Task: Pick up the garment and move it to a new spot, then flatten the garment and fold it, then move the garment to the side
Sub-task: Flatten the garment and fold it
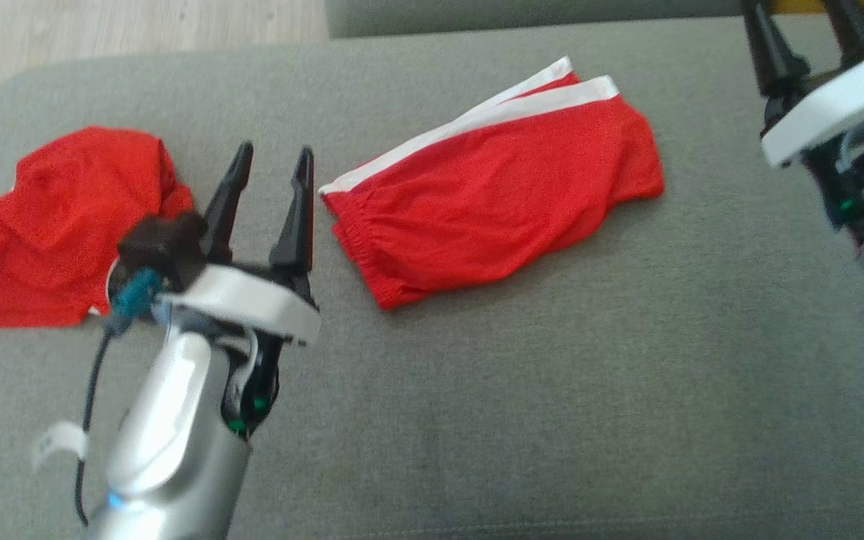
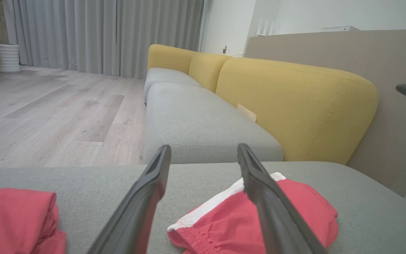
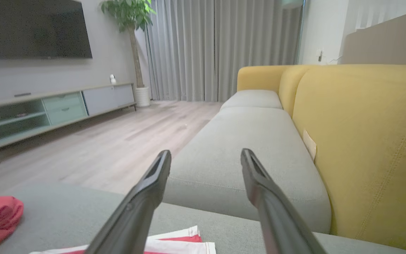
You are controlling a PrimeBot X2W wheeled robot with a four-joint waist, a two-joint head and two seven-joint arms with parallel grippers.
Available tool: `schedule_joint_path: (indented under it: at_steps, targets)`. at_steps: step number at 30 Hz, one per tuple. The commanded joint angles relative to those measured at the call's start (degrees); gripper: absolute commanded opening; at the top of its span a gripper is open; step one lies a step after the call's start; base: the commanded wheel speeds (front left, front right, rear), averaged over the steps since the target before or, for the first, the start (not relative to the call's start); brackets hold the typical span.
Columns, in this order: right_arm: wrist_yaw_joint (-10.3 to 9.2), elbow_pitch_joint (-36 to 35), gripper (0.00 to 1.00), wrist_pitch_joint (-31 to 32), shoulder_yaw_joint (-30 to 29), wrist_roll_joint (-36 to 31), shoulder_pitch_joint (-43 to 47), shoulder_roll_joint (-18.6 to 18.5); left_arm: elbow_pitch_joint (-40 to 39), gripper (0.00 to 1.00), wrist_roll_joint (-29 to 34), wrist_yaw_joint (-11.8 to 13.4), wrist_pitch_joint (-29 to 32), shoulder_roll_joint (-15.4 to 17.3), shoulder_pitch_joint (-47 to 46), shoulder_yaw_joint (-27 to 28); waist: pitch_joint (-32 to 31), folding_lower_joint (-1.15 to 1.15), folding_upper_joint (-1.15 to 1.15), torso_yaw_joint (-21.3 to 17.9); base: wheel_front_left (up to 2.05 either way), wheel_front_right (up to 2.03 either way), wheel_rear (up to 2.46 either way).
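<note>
Left pincer hangs released above the grey sofa seat, between a crumpled red garment and folded white-striped red shorts. Beyond, right pincer is released too. Moving the shorts aside likely needs both layers pinched.

Folded red garment of thin, fine-knit cloth with a faint sheen and smooth white cloth bands, on a sofa seat of matt grey woven fabric. A crumpled red garment looks the same soft cloth. The left tool has matt black plastic fingers on a glossy silver forearm. Backrest: coarse yellow weave. Floor: pale matt wood grain.
</note>
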Motion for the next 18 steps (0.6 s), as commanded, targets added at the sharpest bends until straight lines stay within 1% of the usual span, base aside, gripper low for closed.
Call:
schedule_joint_path:
  at_steps: [1,3,5,8,10,14,18]
  targets:
    - [-0.05,-2.3,1.0,-0.6,-2.7,-3.2,3.0,1.1,-2.7,1.0,1.0,0.5,-0.7,1.1,-0.2,2.3,-1.9,0.0,0.0,-1.3,0.0,0.0,0.0]
    - [-0.05,-4.4,1.0,-0.6,-9.7,-7.1,8.0,3.4,-3.7,1.0,2.2,0.6,-0.7,1.0,2.2,2.9,-3.1,0.0,0.0,-1.8,0.0,0.0,0.0]
    - [-0.05,-7.0,1.0,-0.6,-15.9,-12.8,13.0,5.5,-4.4,1.0,3.2,0.8,-0.7,0.7,4.7,3.6,-4.3,0.0,0.0,-2.1,0.0,0.0,0.0]
    - [-0.05,-11.1,1.0,-0.6,-24.2,-21.3,21.3,9.8,-5.5,1.0,5.3,0.8,-0.7,0.3,8.1,3.7,-5.7,0.0,0.0,-2.3,0.0,0.0,0.0]
    - [-0.05,-13.7,1.0,-0.6,-29.8,-25.9,26.8,13.2,-6.1,1.0,6.3,0.9,-0.7,0.0,10.3,4.0,-6.6,0.0,0.0,-2.2,0.0,0.0,0.0]
    - [-0.05,-18.4,1.0,-0.6,-38.2,-33.7,36.6,19.9,-7.6,1.0,8.4,1.1,-0.7,-0.6,14.4,4.5,-7.8,0.0,0.0,-2.1,0.0,0.0,0.0]
    - [-0.05,-21.9,1.0,-0.6,-43.6,-39.6,44.6,24.2,-9.3,1.0,9.9,1.9,-0.7,-1.1,18.8,4.8,-8.7,0.0,0.0,-1.8,0.0,0.0,0.0]
